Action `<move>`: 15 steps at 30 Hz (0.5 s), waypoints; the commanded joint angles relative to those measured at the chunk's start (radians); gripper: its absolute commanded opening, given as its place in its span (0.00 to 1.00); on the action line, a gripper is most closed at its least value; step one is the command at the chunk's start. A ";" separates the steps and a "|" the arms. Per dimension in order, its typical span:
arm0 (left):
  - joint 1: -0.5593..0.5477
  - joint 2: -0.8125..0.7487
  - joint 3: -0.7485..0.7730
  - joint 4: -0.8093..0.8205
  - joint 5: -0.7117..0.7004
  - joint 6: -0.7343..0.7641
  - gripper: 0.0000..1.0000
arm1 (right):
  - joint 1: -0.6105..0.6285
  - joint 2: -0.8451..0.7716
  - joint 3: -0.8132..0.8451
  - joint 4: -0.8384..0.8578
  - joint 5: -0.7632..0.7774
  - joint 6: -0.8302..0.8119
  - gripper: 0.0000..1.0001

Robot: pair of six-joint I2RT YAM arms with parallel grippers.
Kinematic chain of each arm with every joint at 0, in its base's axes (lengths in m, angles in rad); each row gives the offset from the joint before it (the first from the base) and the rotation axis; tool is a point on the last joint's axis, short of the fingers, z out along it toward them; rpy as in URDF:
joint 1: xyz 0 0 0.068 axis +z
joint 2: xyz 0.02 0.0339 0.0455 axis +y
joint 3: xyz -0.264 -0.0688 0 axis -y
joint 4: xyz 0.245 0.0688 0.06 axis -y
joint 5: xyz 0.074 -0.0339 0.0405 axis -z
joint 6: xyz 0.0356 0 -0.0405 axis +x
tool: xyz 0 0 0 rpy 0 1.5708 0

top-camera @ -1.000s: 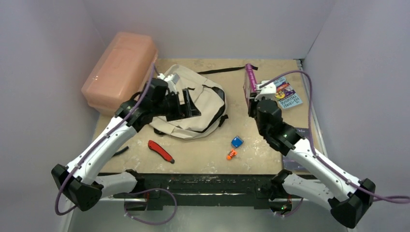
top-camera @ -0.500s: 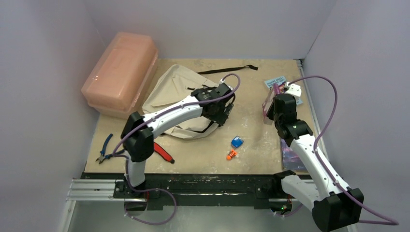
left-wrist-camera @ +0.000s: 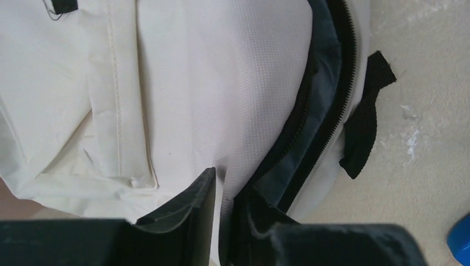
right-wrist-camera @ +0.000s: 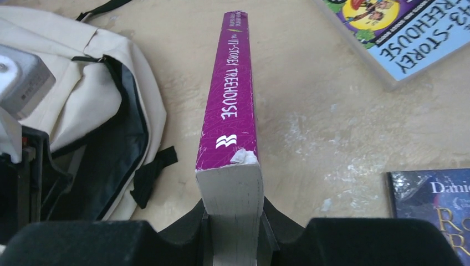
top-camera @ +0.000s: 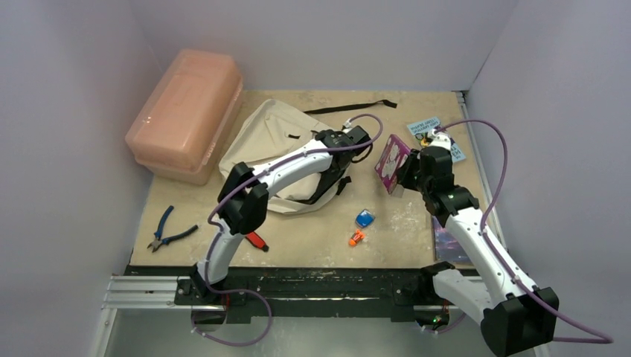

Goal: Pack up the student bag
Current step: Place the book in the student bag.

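Observation:
The student bag [top-camera: 260,141] lies at the back left of the table, cream fabric with black trim; its zip opening [left-wrist-camera: 318,122] gapes and shows dark lining. My left gripper [top-camera: 346,151] is at the bag's right edge, shut [left-wrist-camera: 224,205] on the cream fabric beside the zip. My right gripper [top-camera: 408,171] hovers right of the bag, shut [right-wrist-camera: 231,221] on a purple book [right-wrist-camera: 230,100], held spine up with "Treehouse" on the spine. In the top view that purple book [top-camera: 391,163] is tilted towards the bag. The bag's opening [right-wrist-camera: 113,149] lies to the left of the held book.
A pink plastic box [top-camera: 186,108] stands at the far left. Blue pliers [top-camera: 167,232], a red knife [top-camera: 255,239], a blue item [top-camera: 364,219] and an orange item [top-camera: 356,238] lie near the front. A light-blue book [top-camera: 440,138] and a dark book [top-camera: 451,242] lie right.
My left arm stretched out across the bag to its right edge and the open gripper closed on the fabric by the zip. My right arm lowered the purple book.

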 commanded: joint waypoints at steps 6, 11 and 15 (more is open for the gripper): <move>0.073 -0.291 -0.006 0.016 0.014 0.013 0.00 | -0.002 0.054 0.064 0.146 -0.404 0.116 0.00; 0.092 -0.345 0.033 -0.024 0.028 0.018 0.00 | -0.012 0.104 0.031 0.315 -0.682 0.338 0.00; 0.101 -0.375 0.034 -0.024 0.023 0.048 0.00 | -0.016 0.165 -0.008 0.466 -0.782 0.481 0.00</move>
